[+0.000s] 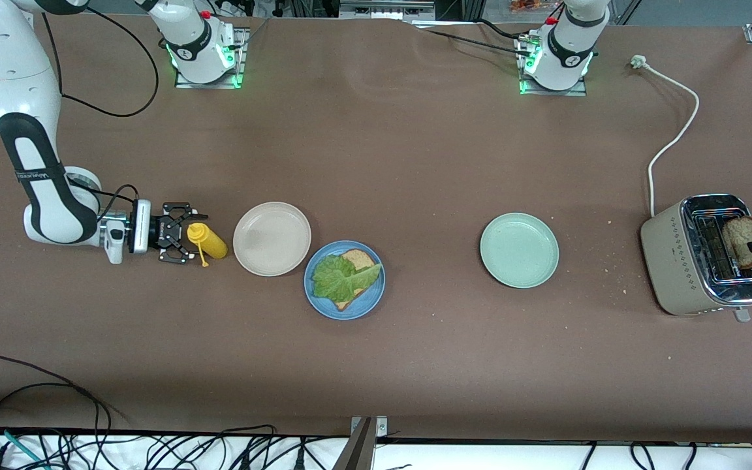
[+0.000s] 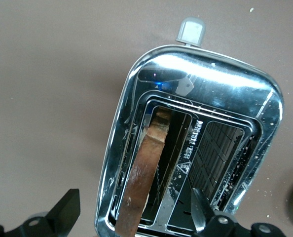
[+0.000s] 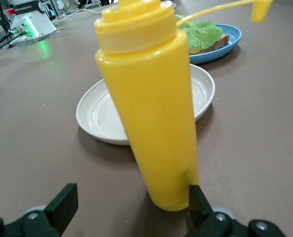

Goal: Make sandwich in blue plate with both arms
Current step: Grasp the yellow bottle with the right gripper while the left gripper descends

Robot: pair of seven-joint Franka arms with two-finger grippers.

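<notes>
Front view: blue plate (image 1: 344,280) on the worktop (image 1: 402,170) beside the beige plate (image 1: 271,238), carrying a bread slice (image 1: 358,259) under lettuce (image 1: 340,277).
Left wrist view: left hand (image 2: 131,210), fingers spread, around a slice (image 2: 145,173) in the toaster (image 2: 196,74).
Right wrist view: right hand (image 3: 129,202), fingers spread, at the mustard bottle (image 3: 149,98).

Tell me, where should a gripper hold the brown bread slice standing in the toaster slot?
Probably at the brown bread slice's top crust, coming from above: it stands on edge in the chrome toaster, only its upper part free. The left gripper's open fingers straddle it there.
</notes>
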